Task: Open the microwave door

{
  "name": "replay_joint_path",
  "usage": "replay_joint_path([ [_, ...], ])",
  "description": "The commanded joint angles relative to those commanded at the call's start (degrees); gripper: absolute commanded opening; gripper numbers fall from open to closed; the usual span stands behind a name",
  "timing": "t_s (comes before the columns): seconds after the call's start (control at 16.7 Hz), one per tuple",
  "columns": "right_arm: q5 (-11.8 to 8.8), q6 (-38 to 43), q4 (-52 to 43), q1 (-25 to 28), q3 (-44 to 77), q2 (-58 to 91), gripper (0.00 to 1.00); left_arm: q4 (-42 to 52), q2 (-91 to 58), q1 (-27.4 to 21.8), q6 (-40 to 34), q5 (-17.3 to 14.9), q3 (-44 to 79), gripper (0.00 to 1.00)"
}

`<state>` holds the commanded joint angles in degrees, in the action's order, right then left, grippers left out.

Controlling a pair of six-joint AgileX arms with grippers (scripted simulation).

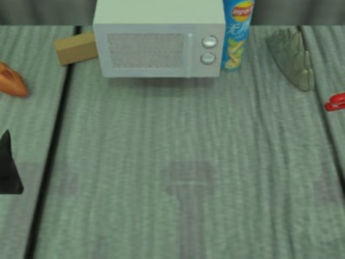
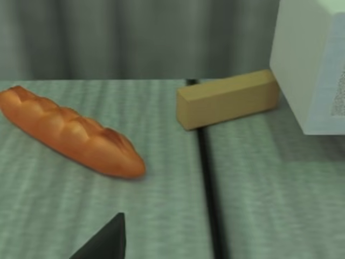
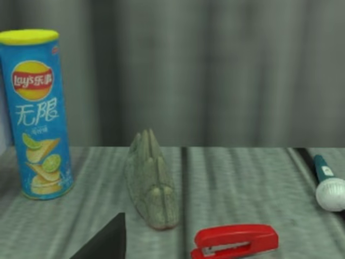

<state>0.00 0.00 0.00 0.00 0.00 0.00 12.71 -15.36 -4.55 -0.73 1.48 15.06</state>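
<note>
The white microwave [image 1: 159,21] stands at the back middle of the table, and its side also shows in the left wrist view [image 2: 307,59]. The microwave door [image 1: 145,51], with a grey mesh window, lies flush against the front, shut. Two silver knobs [image 1: 209,41] sit to its right. My left gripper [image 1: 8,170] rests at the table's far left edge, far from the microwave; one dark finger [image 2: 108,243] shows, with nothing beside it. My right gripper [image 3: 153,249] is outside the top view; one finger [image 3: 108,243] shows over the table's right side, holding nothing.
A tan cardboard box [image 1: 76,47] touches the microwave's left side. A bread loaf [image 1: 12,81] lies at the far left. A blue chips can [image 1: 237,32] stands right of the microwave. A grey-green ridged object [image 1: 294,56], a red stapler [image 1: 335,101] and a white-headed tool [image 3: 329,189] lie at the right.
</note>
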Motion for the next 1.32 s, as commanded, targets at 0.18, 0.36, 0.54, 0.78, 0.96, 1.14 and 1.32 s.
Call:
replay_joint_path([
  [0.18, 0.00, 0.00, 0.00, 0.00, 0.00, 0.00, 1.00, 7.88, -11.37, -3.48, -1.68, 1.08, 13.07, 1.00],
  [0.36, 0.00, 0.00, 0.00, 0.00, 0.00, 0.00, 1.00, 15.97, -24.57, -7.52, -4.48, 2.32, 29.79, 1.00],
  [0.54, 0.00, 0.00, 0.00, 0.00, 0.00, 0.00, 1.00, 23.85, -39.13, -11.96, -8.56, 3.88, 49.27, 1.00],
  [0.78, 0.00, 0.00, 0.00, 0.00, 0.00, 0.00, 1.00, 34.10, -59.92, -17.99, -15.14, 6.33, 77.47, 1.00],
  [0.96, 0.00, 0.00, 0.00, 0.00, 0.00, 0.00, 1.00, 42.03, -75.97, -22.29, -20.13, 8.30, 97.96, 1.00],
  [1.14, 0.00, 0.00, 0.00, 0.00, 0.00, 0.00, 1.00, 50.03, -91.88, -26.12, -24.68, 10.41, 116.11, 1.00],
  [1.32, 0.00, 0.00, 0.00, 0.00, 0.00, 0.00, 1.00, 57.59, -106.80, -29.32, -28.53, 12.59, 130.97, 1.00],
])
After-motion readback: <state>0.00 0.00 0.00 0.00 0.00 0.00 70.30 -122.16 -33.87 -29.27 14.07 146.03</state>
